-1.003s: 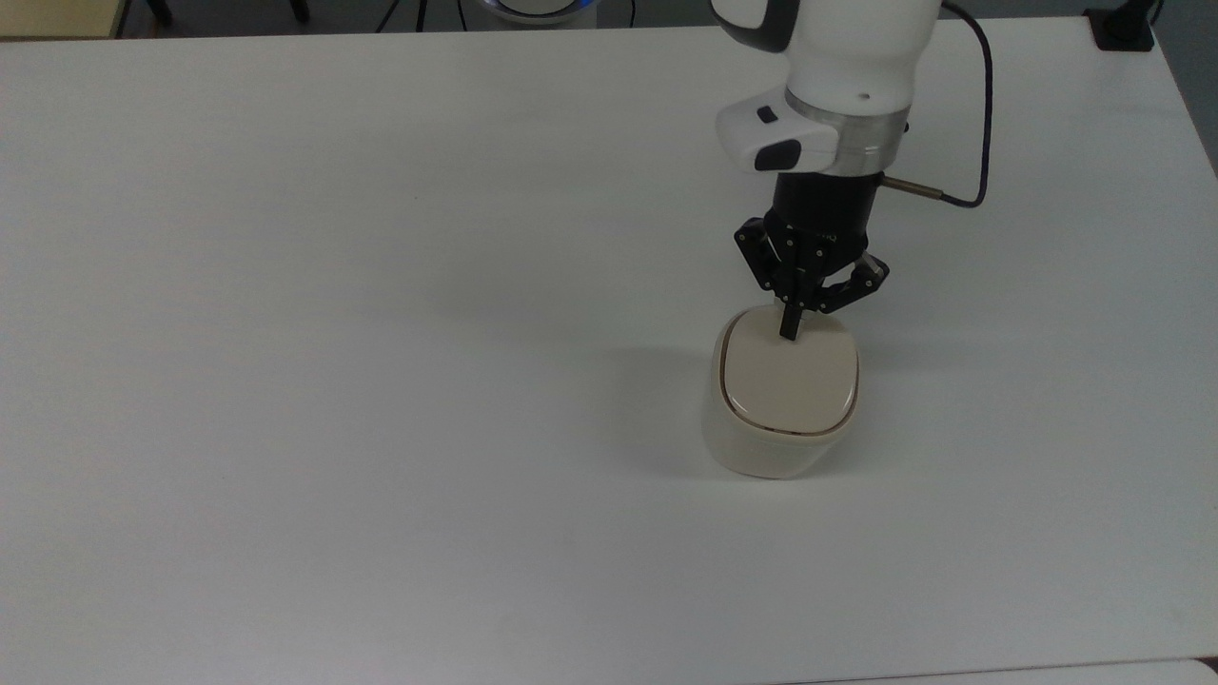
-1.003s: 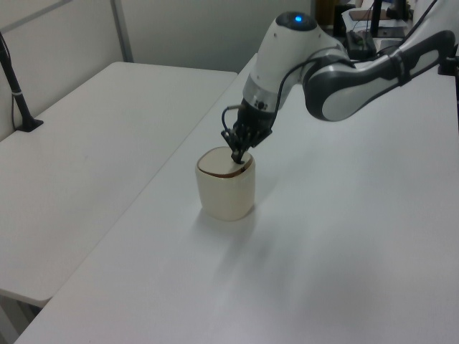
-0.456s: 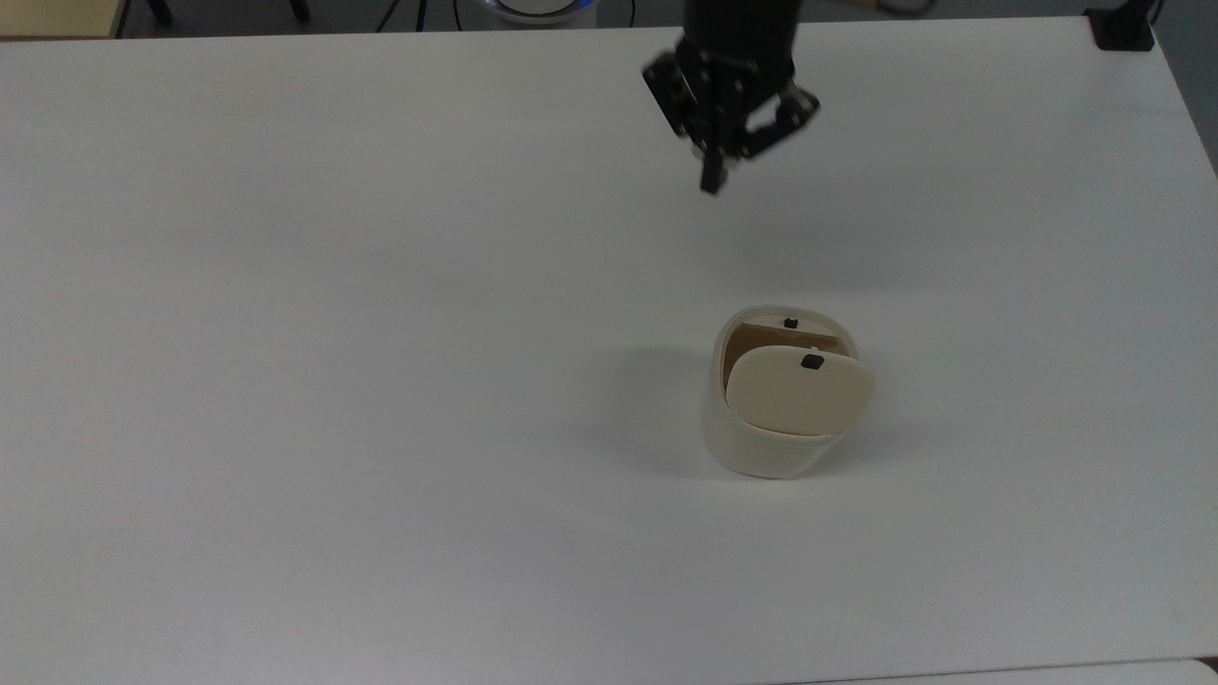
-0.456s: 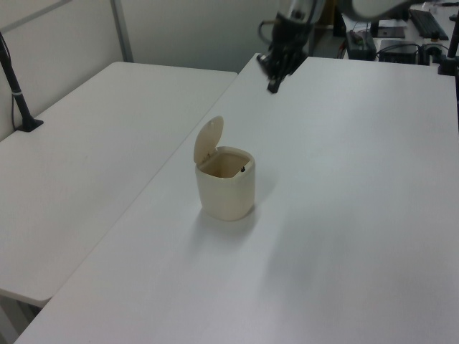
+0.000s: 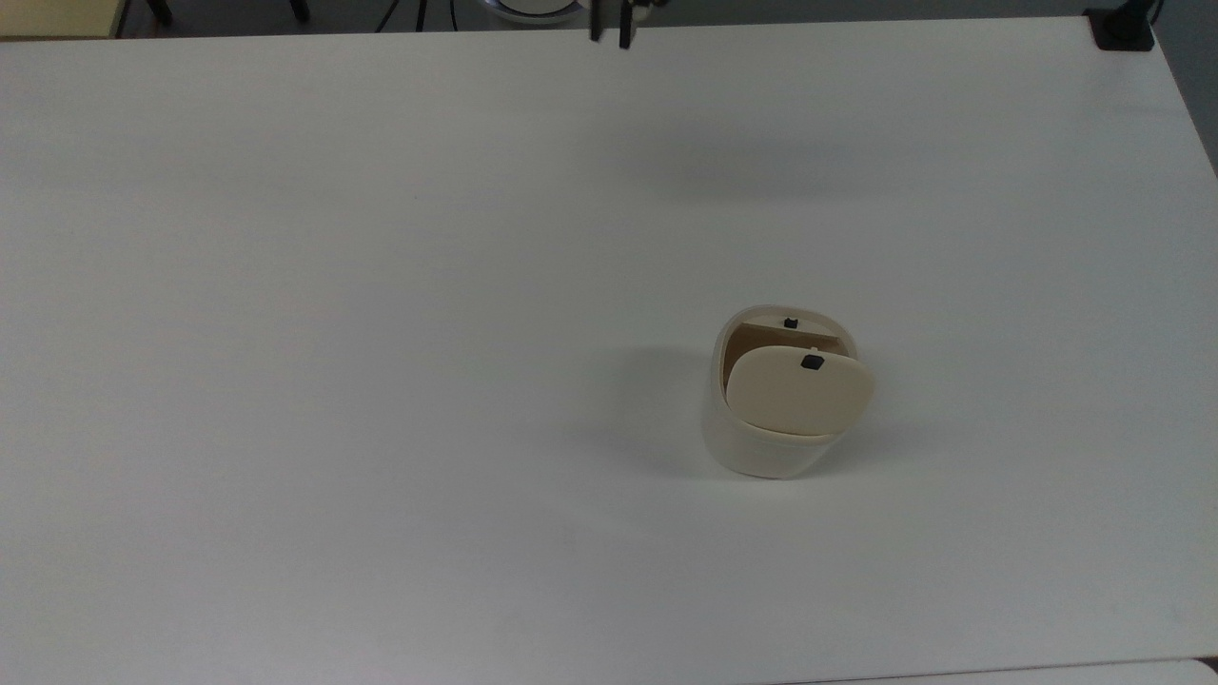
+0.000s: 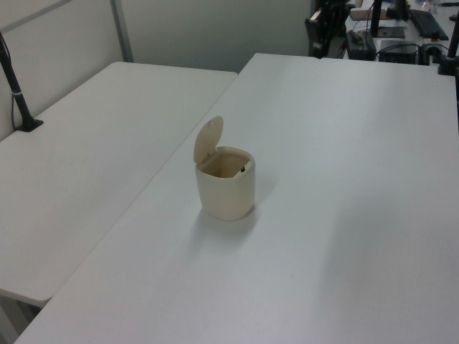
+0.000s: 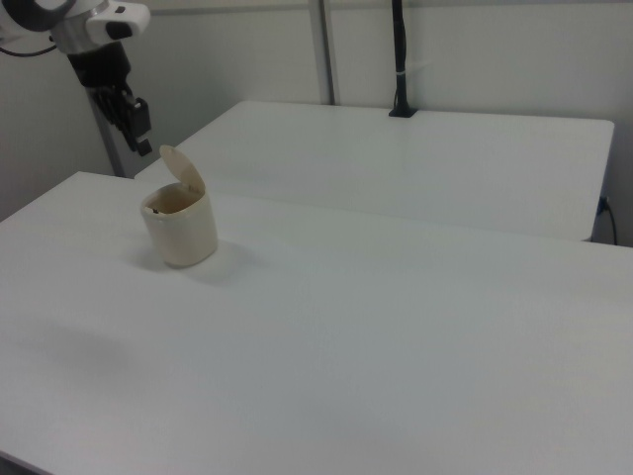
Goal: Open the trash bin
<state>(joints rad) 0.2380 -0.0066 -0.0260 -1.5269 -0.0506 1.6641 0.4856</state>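
The gripper (image 7: pixel 141 148) hangs in the air with nothing between its fingers, pointing straight down; whether the fingers are parted or closed cannot be told. In the right view it is suspended beyond the far edge of the table (image 7: pixel 415 327), above and toward the right view's left of the bin. The black gripper body sits below a black wrist section, which joins the white final link of the arm (image 7: pixel 79 22) at the upper left corner of the right view. In the top view the black fingertips (image 5: pixel 625 36) project down from the upper edge, over the far rim of the table, well apart from the bin. In the left view the dark gripper stands near the table's far edge at the top.

The trash bin (image 5: pixel 773 438) stands upright on the white table, right of centre in the top view. Its lid (image 5: pixel 797 390) is open, raised on its hinge and standing nearly upright above the rim. In the left view the lid leans toward the left view's left; in the right view it rises at the side of the bin toward the right view's right. A small black square mark (image 5: pixel 812 362) shows near the lid's free edge, and a second black spot (image 5: pixel 790 323) sits on the inner far wall of the bin. The brownish interior is exposed below the lid.

A second white table (image 7: pixel 425 158) adjoins the first, carrying a black post (image 7: pixel 401 59) clamped at its far edge.
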